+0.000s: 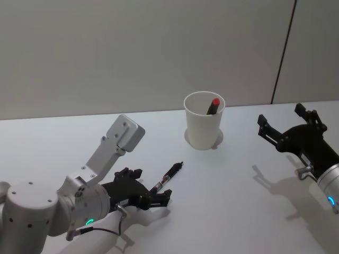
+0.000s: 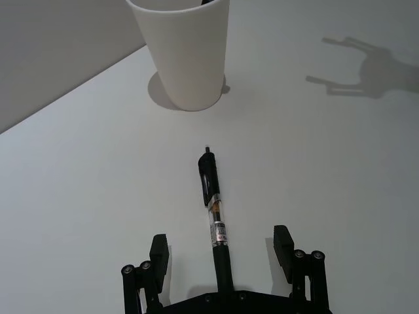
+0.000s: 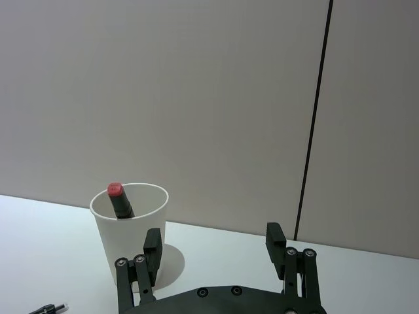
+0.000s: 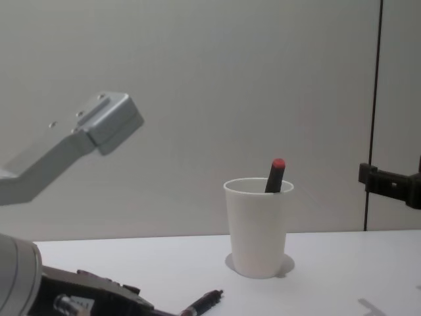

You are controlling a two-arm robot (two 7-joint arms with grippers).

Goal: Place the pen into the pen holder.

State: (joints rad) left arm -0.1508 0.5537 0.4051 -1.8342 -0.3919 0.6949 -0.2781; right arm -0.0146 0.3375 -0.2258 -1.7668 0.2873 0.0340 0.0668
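A black pen (image 1: 172, 172) lies flat on the white table, tip toward the pen holder (image 1: 204, 129), a white paper cup standing upright. My left gripper (image 1: 151, 186) is open and low over the pen's rear end. In the left wrist view the pen (image 2: 215, 209) runs between the spread fingers (image 2: 159, 254) without touching them, and the pen holder (image 2: 186, 59) stands ahead. A red-capped marker (image 1: 214, 105) leans inside the cup. My right gripper (image 1: 279, 115) hovers open to the right of the cup, holding nothing; its own view shows the cup (image 3: 127, 232) beyond the gripper (image 3: 214, 242).
The white table (image 1: 243, 211) meets a plain grey wall close behind the cup. In the chest view the cup (image 4: 256, 227) stands mid-table with the pen (image 4: 202, 303) in front of it, and one right finger (image 4: 381, 179) shows at the right edge.
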